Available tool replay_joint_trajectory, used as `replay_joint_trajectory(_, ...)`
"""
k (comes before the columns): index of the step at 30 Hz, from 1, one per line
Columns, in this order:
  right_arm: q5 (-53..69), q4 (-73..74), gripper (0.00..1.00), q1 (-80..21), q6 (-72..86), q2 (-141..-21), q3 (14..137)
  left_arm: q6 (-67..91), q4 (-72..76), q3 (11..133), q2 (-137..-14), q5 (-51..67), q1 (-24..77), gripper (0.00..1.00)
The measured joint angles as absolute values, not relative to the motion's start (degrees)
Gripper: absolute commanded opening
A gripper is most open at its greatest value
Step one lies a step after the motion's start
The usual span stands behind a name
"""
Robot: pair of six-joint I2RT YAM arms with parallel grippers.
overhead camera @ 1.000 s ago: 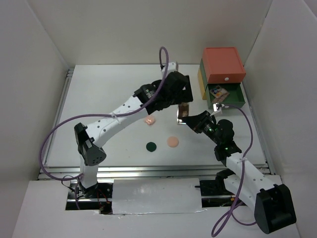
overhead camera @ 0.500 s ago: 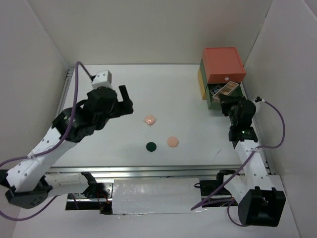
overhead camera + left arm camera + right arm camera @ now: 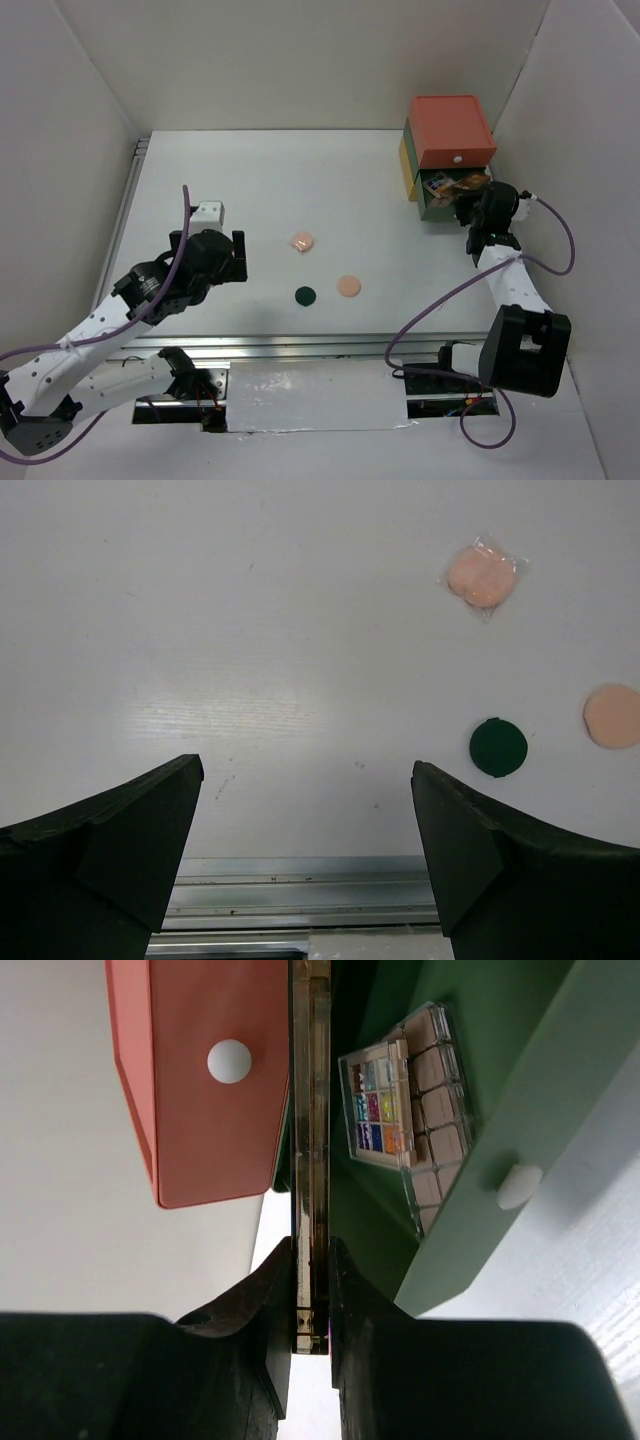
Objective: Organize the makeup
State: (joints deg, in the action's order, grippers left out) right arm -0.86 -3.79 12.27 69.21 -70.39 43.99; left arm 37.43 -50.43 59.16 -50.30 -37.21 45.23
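Observation:
My right gripper [image 3: 311, 1295] is shut on a long brownish eyeshadow palette [image 3: 310, 1160], held edge-on over the open green drawer [image 3: 490, 1120]; from above it shows at the drawer [image 3: 468, 184]. In the drawer lie another long brownish palette [image 3: 436, 1110] and a square multicolour palette [image 3: 378, 1108]. On the table lie a pink compact in a clear wrap [image 3: 302, 242], a peach compact [image 3: 348, 286] and a dark-green compact [image 3: 306, 296]. My left gripper [image 3: 236, 258] is open and empty, left of these compacts, which also show in the left wrist view: pink [image 3: 482, 575], peach [image 3: 612, 716], dark-green [image 3: 498, 747].
The stacked drawer box [image 3: 450, 130] stands at the back right with its red drawer [image 3: 190, 1070] shut. A metal rail [image 3: 300, 890] runs along the table's near edge. White walls close in the table on both sides.
The left arm has pulled back from the table's middle to the near left, its gripper empty. The right gripper has carried the long palette from the table's middle to the open green drawer.

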Motion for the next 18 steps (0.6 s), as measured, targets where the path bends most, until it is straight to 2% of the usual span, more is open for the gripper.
replay_joint_trajectory(4, -0.8, -5.3, 0.05, 12.3, 69.2, -73.5, 45.4, 36.5, -48.8, 58.3, -49.1, -36.8, 45.2, 0.99)
replay_joint_trajectory(6, -0.9, -5.3, 0.19, 12.3, 69.1, -75.5, 47.3, 36.2, -48.2, 58.0, -48.5, -36.4, 45.2, 0.99)
replay_joint_trajectory(9, -0.9, -6.0, 0.31, 12.3, 69.2, -77.6, 49.3, 36.1, -47.9, 57.9, -48.4, -36.1, 45.2, 0.99)
replay_joint_trajectory(14, -0.5, -7.1, 0.33, 12.3, 69.0, -81.3, 50.7, 36.1, -47.9, 57.9, -48.7, -36.1, 45.2, 0.99)
replay_joint_trajectory(17, 0.5, -7.8, 0.44, 12.3, 69.4, -83.3, 50.9, 36.1, -47.9, 57.9, -48.8, -36.1, 45.2, 0.99)
replay_joint_trajectory(18, 0.9, -8.0, 0.44, 12.3, 69.5, -83.7, 50.9, 36.1, -47.9, 57.9, -48.9, -36.1, 45.2, 0.99)
